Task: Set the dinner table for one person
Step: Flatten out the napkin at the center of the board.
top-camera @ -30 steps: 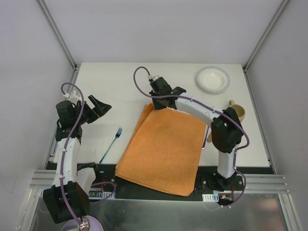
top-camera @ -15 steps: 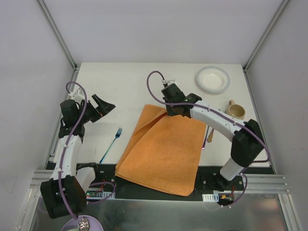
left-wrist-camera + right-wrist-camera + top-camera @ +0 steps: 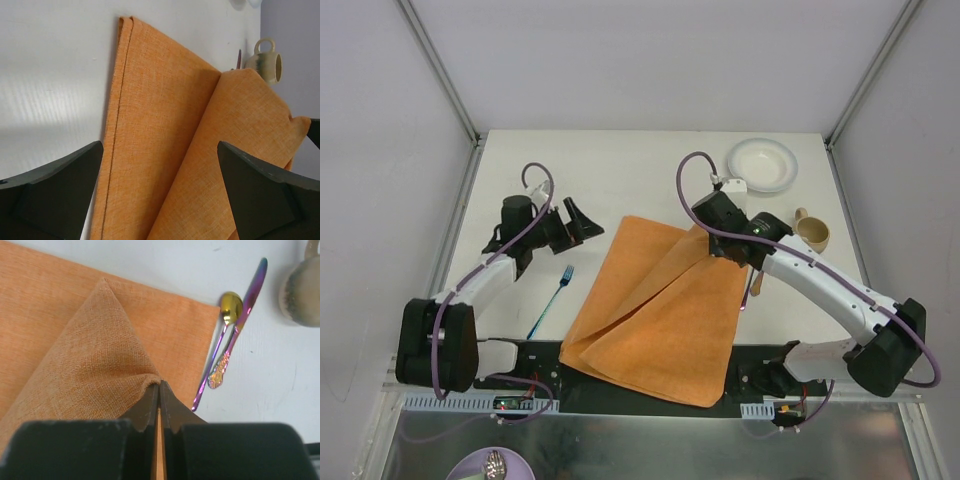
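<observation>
**Near edge.** Orange cloth lies mid-desk, its near hem overhanging the front edge onto the dark base strip. Desk is white, flat and rail-edged, and carries most items. It is rigid and fixed with nothing to grip, so it serves only as the surface to be laid. Fork lies on bare desk just L of the cloth, tines pointing away from the bases.

**Mid.**
- Left fingers are spread fully wide and hold nothing. They hang low near the cloth's far-L corner, not touching it.
- Right fingers are closed tight, pinching the far-L corner of the cloth's top layer, drawn over to the R. That corner is lifted, and one layer is tented over the layer beneath.

**Handling (judgement).**
- Cloth: light, limp, woven, not slippery. It will sag, crease and skew if held at one corner. Best taken by a thin pinch at corners or hem, so a free corner is the likely second hold.
- Cutlery: thin, hard, slick and flat on the desk. Awkward to pick up; take across the handle.

**Far.** Spoon and knife lie side by side just R of the cloth; whether they touch, cannot tell. Mug sits beyond them. White bowl sits at the far R, well apart from the cloth. Both are prob. ceramic, so heavier and fragile; grip at the rim.
</observation>
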